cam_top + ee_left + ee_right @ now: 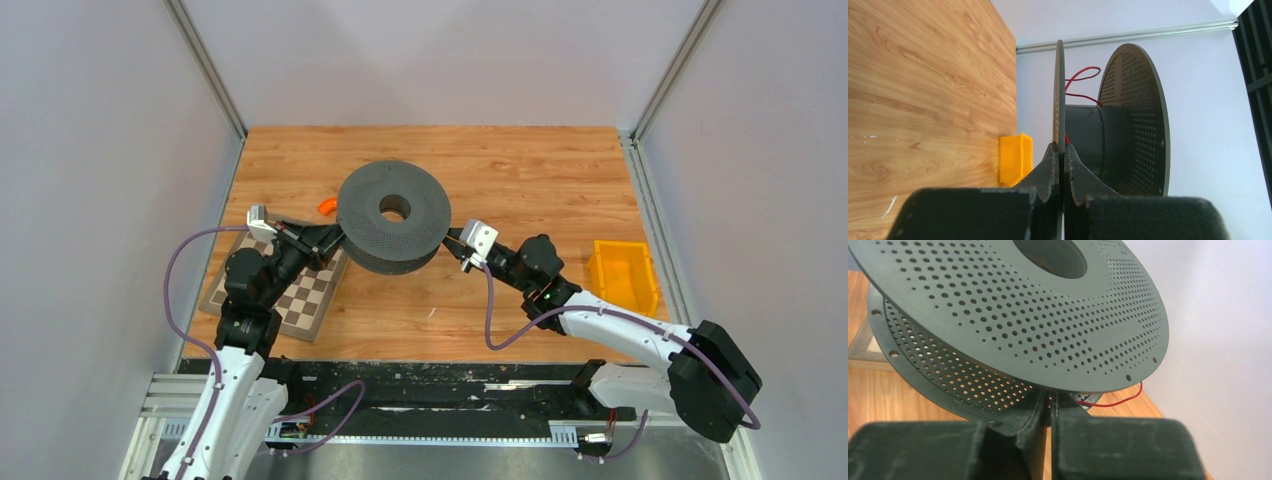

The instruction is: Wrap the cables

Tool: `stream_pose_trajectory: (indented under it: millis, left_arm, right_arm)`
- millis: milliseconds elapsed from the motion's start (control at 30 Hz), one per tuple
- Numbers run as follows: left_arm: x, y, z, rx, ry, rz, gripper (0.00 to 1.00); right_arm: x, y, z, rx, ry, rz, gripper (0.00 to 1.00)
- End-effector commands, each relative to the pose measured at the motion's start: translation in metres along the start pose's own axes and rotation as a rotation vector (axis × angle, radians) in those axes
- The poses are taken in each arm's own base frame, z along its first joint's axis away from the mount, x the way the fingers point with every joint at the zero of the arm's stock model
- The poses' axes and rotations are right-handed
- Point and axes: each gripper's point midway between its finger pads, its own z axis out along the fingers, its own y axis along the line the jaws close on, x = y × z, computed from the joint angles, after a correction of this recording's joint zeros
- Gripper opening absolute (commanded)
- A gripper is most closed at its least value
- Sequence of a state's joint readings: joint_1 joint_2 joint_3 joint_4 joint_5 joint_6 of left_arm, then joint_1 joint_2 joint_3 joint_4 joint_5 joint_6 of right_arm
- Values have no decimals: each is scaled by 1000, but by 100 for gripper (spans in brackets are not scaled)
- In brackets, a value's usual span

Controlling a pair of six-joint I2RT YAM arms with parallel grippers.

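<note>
A black spool with perforated flanges hangs tilted above the table. My left gripper is shut on the edge of one flange, seen edge-on between the pads. A thin red cable loops out between the flanges near the hub. My right gripper is at the spool's right side, its tips tucked under the upper flange. The fingers stand very close together with a thin slit. The cable runs out from just beside the right finger; whether it is pinched is hidden in shadow.
A chessboard lies under the left arm. A yellow bin stands at the table's right edge. A small orange object peeks out left of the spool. White walls enclose the table on three sides.
</note>
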State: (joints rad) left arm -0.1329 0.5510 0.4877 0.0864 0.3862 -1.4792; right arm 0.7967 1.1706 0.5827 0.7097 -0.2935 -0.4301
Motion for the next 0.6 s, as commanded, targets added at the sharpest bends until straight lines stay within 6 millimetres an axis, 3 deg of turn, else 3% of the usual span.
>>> stream_pose_trajectory:
  millis: [0,267,567]
  left_arm:
    - [-8,-52,-8,159,-38,24,0]
    - [-15,-48,-4,150,-73,9,0]
    - [-19,-47,-2,147,-93,2,0]
  right_arm:
    - [-34,-10,5,13,-105,-5,1]
    - [-43,3,-7,-36,-134,18,0]
    - [-41,23,-2,-88,-103,15,0]
